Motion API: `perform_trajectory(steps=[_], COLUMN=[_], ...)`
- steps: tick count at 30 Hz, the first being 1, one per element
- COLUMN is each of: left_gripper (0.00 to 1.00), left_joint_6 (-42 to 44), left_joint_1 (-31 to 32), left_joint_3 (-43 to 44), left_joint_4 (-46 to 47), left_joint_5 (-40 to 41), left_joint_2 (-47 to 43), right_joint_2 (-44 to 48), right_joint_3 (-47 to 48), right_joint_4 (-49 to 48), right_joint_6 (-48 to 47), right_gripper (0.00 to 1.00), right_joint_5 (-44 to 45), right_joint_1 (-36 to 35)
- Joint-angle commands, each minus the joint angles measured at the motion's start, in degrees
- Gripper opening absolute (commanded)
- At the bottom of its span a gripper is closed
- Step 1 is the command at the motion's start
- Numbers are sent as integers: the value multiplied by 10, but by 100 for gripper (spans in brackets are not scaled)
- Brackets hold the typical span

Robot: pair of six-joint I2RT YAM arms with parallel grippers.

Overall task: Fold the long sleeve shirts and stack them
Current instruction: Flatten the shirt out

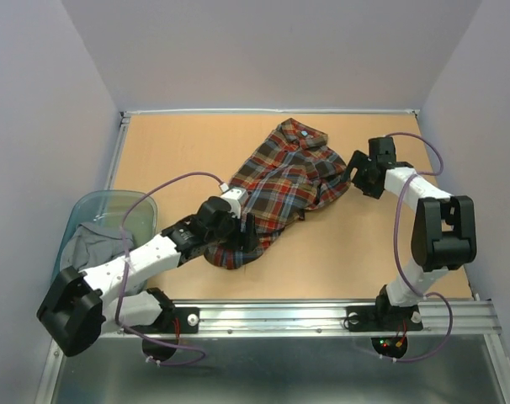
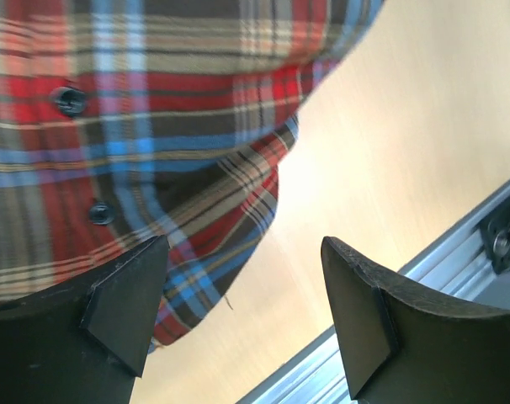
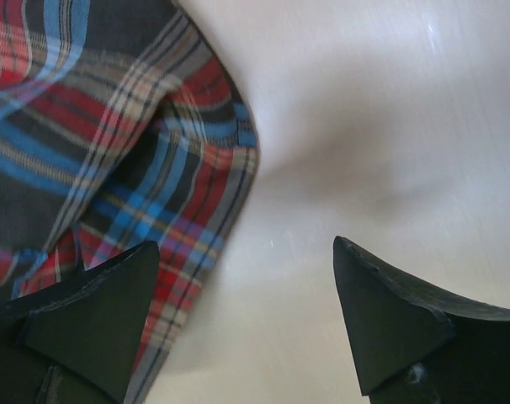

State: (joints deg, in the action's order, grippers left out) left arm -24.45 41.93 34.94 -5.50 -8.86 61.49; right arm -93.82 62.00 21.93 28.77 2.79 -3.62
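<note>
On your left, a translucent bin [image 1: 95, 206] at the table [image 1: 364, 252] edge holds a grey garment [image 1: 91, 240]. Left gripper [image 2: 245, 278] is spread, holding nothing, over the near hem of the plaid shirt [image 1: 284, 181], which lies crumpled mid-table. Only its wrist view shows the buttons [image 2: 68, 99] and the rail [image 2: 461, 236] close by. Right gripper [image 3: 242, 286] is spread and empty at the shirt's right edge, with bare wood beyond.

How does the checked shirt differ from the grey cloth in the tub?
The plaid shirt is checked red, navy and brown; the grey garment is plain. The plaid shirt lies on the wooden table; the grey garment sits bunched in the translucent bin. The left tool and right tool, both open, are at the plaid shirt; neither is at the grey garment. Both are unfolded cloth.
</note>
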Motion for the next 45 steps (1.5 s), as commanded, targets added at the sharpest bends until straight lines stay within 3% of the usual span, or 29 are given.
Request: perform_trajectory(steps=[1, 7, 15, 16, 17, 19, 22, 24, 25, 27, 29, 34, 39, 45], left_gripper=[84, 84, 84, 84, 74, 65, 54, 36, 28, 22, 10, 2, 0, 0], left_joint_6=[6, 6, 6, 10, -14, -18, -21, -25, -29, -41, -51, -69, -53, -52], left_joint_1=[41, 106, 126, 126, 126, 126, 126, 125, 118, 103, 77, 14, -100, -181], left_joint_3=[33, 86, 119, 117, 114, 106, 101, 95, 92, 85, 82, 68, 67, 114], left_joint_4=[25, 26, 13, 9, 8, 9, 8, 7, 5, 3, 0, -7, 17, 35], left_joint_5=[-6, -6, -6, 242, 253, 278, 295, 319, 333, 336, 343, 346, 305, 253], left_joint_2=[41, 164, 263, 267, 274, 281, 287, 286, 286, 282, 277, 233, 216, 228], right_joint_2=[-44, -116, -158, -160, -161, -162, -158, -147, -141, -117, -93, 21, 116, 260], right_joint_3=[53, 67, 62, 60, 59, 58, 58, 56, 53, 44, 35, 5, -23, -98], right_joint_4=[-77, -122, -165, -167, -170, -173, -175, -176, -177, -175, -175, -146, -62, -6], right_joint_6=[7, -35, -57, -59, -64, -65, -64, -56, -51, -45, -43, -22, 7, 34], right_gripper=[88, 86, 73, 69, 68, 61, 42, 27, 12, 1, 0, 1, 1, 0], right_joint_5=[-24, -52, -96, -98, -104, -106, -104, -102, -95, -67, -48, 40, 91, 110], right_joint_1=[22, 23, 19, 15, 12, 3, -8, -10, -9, -9, -9, -1, 2, 1])
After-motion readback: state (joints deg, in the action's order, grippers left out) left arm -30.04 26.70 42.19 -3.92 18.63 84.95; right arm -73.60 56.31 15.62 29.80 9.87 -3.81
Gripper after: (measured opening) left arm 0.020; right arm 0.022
